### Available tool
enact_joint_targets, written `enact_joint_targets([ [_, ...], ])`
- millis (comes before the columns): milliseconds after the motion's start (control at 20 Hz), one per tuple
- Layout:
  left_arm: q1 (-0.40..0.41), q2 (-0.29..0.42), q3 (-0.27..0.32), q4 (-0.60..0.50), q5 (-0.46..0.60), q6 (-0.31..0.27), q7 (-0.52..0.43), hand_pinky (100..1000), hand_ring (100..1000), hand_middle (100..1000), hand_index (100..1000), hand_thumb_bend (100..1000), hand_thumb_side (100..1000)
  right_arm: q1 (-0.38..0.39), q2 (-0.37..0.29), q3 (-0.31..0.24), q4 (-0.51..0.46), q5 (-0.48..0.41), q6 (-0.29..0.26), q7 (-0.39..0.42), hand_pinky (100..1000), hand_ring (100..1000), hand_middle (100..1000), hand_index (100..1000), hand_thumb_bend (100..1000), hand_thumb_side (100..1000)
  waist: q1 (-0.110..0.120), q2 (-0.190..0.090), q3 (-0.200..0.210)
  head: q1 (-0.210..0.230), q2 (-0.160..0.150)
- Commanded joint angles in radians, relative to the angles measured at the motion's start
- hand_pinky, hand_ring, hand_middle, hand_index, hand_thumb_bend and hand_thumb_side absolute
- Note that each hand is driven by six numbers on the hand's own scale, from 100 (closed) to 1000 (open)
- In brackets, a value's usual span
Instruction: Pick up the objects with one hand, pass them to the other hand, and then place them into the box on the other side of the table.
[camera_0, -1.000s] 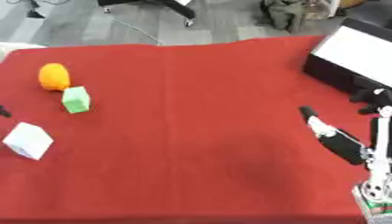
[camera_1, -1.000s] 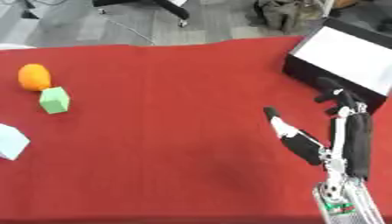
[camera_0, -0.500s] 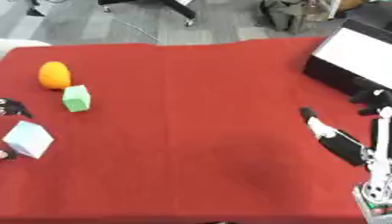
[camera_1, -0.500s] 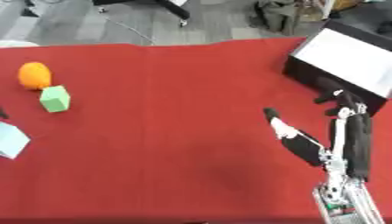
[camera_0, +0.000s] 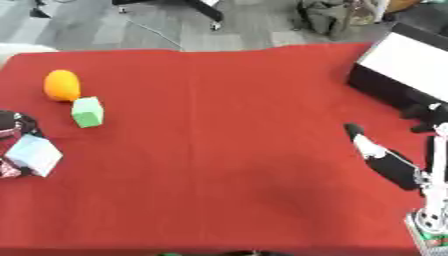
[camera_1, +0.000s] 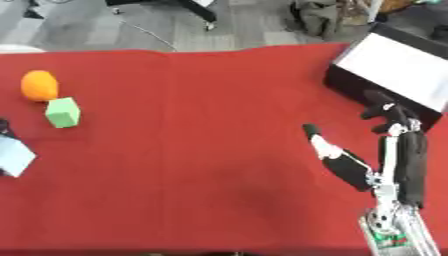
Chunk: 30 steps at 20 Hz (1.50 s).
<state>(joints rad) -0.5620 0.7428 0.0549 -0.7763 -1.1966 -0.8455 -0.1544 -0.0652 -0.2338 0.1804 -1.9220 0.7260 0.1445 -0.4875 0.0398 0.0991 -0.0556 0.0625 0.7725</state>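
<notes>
A white cube (camera_0: 33, 155) lies at the table's left edge. My left hand (camera_0: 14, 123) reaches in from the left there, with curled fingers above the cube and its thumb (camera_0: 7, 170) below it, touching both sides. A green cube (camera_0: 87, 111) and an orange round object (camera_0: 62, 85) sit just beyond it. The black box (camera_1: 352, 88) with a white inside stands at the far right. My right hand (camera_1: 407, 162) is raised open near the right edge, fingers pointing at the box, thumb (camera_1: 331, 156) spread out to the left, holding nothing.
A red cloth (camera_0: 219, 130) covers the whole table. Beyond its far edge are a grey floor, chair legs and a bag. The table's near edge runs along the bottom of both views.
My left hand has come in from the left edge and closed its fingers and thumb round the white cube. The right hand has stayed where it was.
</notes>
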Motion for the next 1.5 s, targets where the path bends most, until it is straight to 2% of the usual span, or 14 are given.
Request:
enact_joint_targets([
  [50, -0.007, 0.051, 0.024, -0.046, 0.079, -0.014, -0.021, 745, 544, 499, 630, 353, 100, -0.016, -0.018, 0.003, -0.019, 0.000, -0.002, 0.009, 520, 704, 499, 783, 658, 484, 0.003, -0.013, 0.000, 0.004, -0.003],
  [300, 0.003, 0.091, 0.026, -0.142, 0.341, -0.056, -0.083, 747, 542, 500, 622, 290, 135, -0.072, -0.095, 0.045, -0.060, 0.014, -0.002, 0.093, 543, 733, 520, 798, 638, 486, 0.004, -0.017, 0.005, 0.000, -0.003],
  [350, 0.004, 0.089, 0.015, -0.161, 0.407, -0.059, -0.111, 746, 541, 500, 618, 246, 167, -0.093, -0.119, 0.060, -0.069, 0.023, -0.006, 0.123, 556, 749, 536, 808, 627, 479, 0.004, -0.019, 0.007, -0.001, -0.003],
  [450, 0.006, 0.069, -0.019, -0.197, 0.563, -0.061, -0.192, 744, 534, 494, 606, 181, 206, -0.153, -0.164, 0.100, -0.076, 0.057, -0.032, 0.197, 583, 778, 570, 824, 608, 460, 0.003, -0.021, 0.009, -0.006, -0.003],
  [600, 0.001, 0.023, -0.075, -0.234, 0.812, -0.038, -0.368, 742, 535, 496, 602, 118, 325, -0.262, -0.205, 0.161, -0.078, 0.143, -0.106, 0.319, 696, 848, 678, 867, 547, 456, 0.001, -0.024, 0.009, -0.013, -0.003],
  [700, -0.008, -0.012, -0.115, -0.274, 0.985, 0.024, -0.512, 742, 539, 500, 605, 104, 362, -0.338, -0.214, 0.198, -0.078, 0.202, -0.165, 0.400, 740, 869, 718, 883, 532, 461, 0.000, -0.024, 0.010, -0.017, -0.003],
  [800, -0.019, -0.041, -0.147, -0.322, 1.139, 0.110, -0.641, 742, 540, 502, 605, 100, 411, -0.400, -0.218, 0.229, -0.078, 0.239, -0.214, 0.464, 799, 893, 766, 901, 514, 464, 0.000, -0.024, 0.012, -0.022, -0.003],
  [900, -0.034, -0.061, -0.182, -0.367, 1.268, 0.211, -0.724, 742, 538, 500, 602, 100, 441, -0.451, -0.219, 0.255, -0.078, 0.261, -0.256, 0.520, 835, 901, 791, 908, 494, 460, 0.001, -0.024, 0.013, -0.025, -0.003],
  [1000, -0.053, -0.072, -0.229, -0.409, 1.348, 0.301, -0.746, 742, 539, 501, 602, 100, 457, -0.491, -0.217, 0.276, -0.078, 0.276, -0.294, 0.567, 858, 902, 803, 902, 476, 452, 0.003, -0.024, 0.015, -0.025, -0.003],
  [1150, -0.084, -0.089, -0.299, -0.464, 1.426, 0.403, -0.752, 744, 545, 506, 606, 100, 486, -0.536, -0.206, 0.298, -0.078, 0.287, -0.336, 0.621, 884, 900, 819, 895, 455, 446, 0.006, -0.024, 0.017, -0.030, -0.003],
  [1300, -0.114, -0.109, -0.361, -0.512, 1.473, 0.471, -0.752, 746, 551, 511, 613, 100, 501, -0.573, -0.192, 0.316, -0.078, 0.289, -0.370, 0.667, 902, 896, 826, 891, 443, 440, 0.008, -0.026, 0.021, -0.034, -0.003],
  [1450, -0.137, -0.133, -0.400, -0.545, 1.496, 0.516, -0.753, 747, 555, 515, 618, 100, 512, -0.593, -0.181, 0.327, -0.078, 0.289, -0.392, 0.703, 916, 893, 834, 889, 433, 435, 0.009, -0.027, 0.024, -0.038, -0.003],
  [1500, -0.145, -0.142, -0.411, -0.552, 1.499, 0.528, -0.753, 747, 556, 515, 619, 100, 525, -0.598, -0.178, 0.330, -0.078, 0.289, -0.398, 0.713, 921, 893, 838, 890, 460, 438, 0.009, -0.027, 0.025, -0.040, -0.003],
])
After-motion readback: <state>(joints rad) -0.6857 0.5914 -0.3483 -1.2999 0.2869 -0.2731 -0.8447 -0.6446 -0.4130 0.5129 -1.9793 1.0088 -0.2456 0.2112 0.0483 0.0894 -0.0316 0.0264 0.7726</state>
